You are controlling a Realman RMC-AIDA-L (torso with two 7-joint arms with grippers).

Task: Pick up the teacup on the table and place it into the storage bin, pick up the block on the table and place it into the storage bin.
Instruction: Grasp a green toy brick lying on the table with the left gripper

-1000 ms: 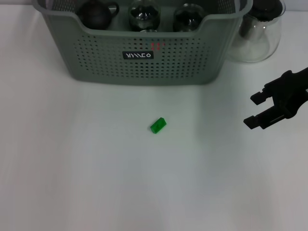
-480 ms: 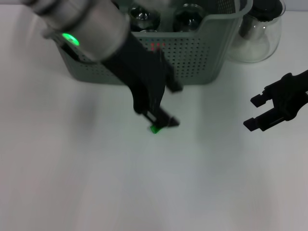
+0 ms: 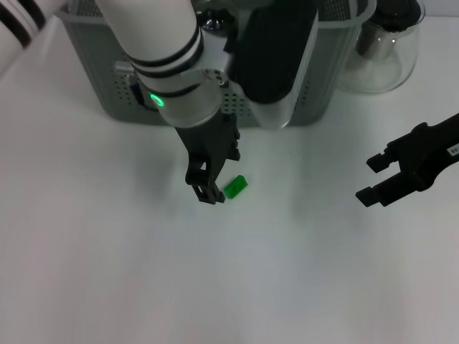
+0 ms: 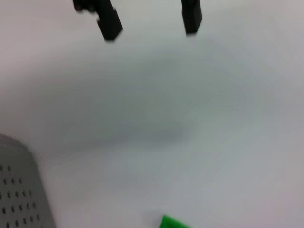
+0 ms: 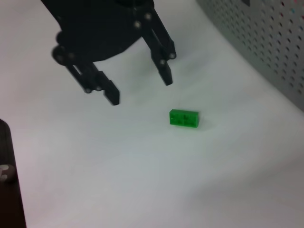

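Hovering with fingers spread, the left gripper (image 3: 209,183) hangs just beside the small green plastic block (image 3: 235,187) mid-desk, before the perforated grey-green plastic storage bin (image 3: 326,82); the right gripper (image 3: 375,177) waits open near the desk's right edge.

Left arm swung in since a second ago, now covering much of storage bin (image 3: 315,86) front. Left gripper (image 3: 212,182) moved off green block (image 3: 235,187): half a second ago over it, now just beside it on bin-far-left side, fingers (image 5: 164,71) spread, block not between them. Block fully visible again, unmoved. Right gripper (image 3: 384,178) shifted slightly lower, a little nearer block, still well apart from it.
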